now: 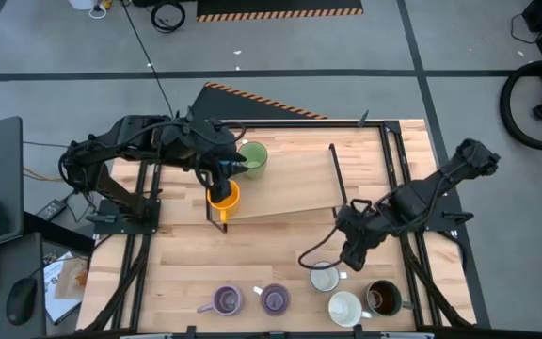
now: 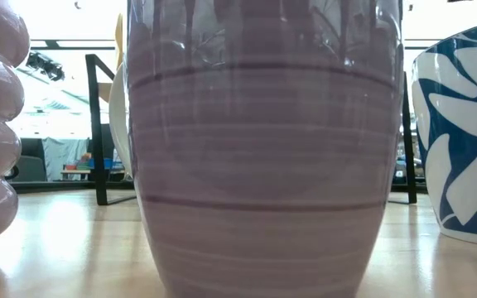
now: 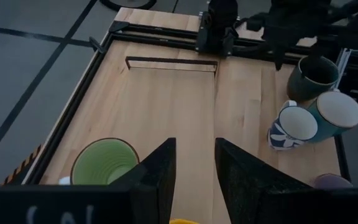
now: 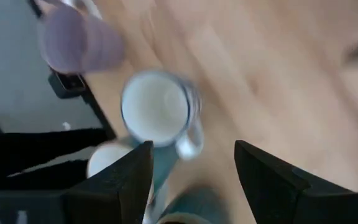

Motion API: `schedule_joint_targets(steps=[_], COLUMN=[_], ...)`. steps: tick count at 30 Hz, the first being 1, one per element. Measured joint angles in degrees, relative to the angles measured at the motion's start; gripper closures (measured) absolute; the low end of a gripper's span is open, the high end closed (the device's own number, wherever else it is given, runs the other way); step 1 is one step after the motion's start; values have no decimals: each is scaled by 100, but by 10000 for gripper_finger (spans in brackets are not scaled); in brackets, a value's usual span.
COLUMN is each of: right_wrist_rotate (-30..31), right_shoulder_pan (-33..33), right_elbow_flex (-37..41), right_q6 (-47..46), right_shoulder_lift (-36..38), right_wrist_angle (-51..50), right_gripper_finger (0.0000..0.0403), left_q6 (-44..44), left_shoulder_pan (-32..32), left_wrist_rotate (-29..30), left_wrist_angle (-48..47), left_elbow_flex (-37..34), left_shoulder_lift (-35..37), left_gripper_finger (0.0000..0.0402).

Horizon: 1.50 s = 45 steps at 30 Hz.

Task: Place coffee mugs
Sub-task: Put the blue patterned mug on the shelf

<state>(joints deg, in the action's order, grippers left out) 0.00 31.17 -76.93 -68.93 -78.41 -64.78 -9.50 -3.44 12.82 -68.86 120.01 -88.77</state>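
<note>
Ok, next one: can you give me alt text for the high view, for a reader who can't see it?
From above, the left gripper hovers over an orange mug beside a green mug at the wooden table's far side. The right gripper hovers open near a blue-and-white mug; two purple mugs, a white mug and a dark mug line the near edge.
</note>
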Motion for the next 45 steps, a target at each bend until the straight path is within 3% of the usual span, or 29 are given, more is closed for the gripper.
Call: schedule_joint_targets(steps=[7,18,24,34,45], right_wrist_rotate=[-656,-1452,-1496,-1467,-1448], right_shoulder_pan=[524,1095,1325,1529,1568], right_elbow_flex=[0,4,7,7,189], right_q6=[-1872,-3696,-4580,-5086,-5256], right_shoulder_lift=[-346,-989,-1290,-1908,-2090], right_wrist_angle=[-389,-410,-158,-30,319], right_gripper_finger=[173,173,173,173,182], left_q6=[464,765,905,1177,1391], left_shoulder_pan=[0,0,0,13,15], left_wrist_rotate=[0,0,2,2,2], left_wrist_angle=[-2,-2,-3,-39,-57], left_elbow_flex=[0,0,0,0,0], left_shoulder_lift=[0,0,0,0,0], left_gripper_finger=[285,285,285,285,285])
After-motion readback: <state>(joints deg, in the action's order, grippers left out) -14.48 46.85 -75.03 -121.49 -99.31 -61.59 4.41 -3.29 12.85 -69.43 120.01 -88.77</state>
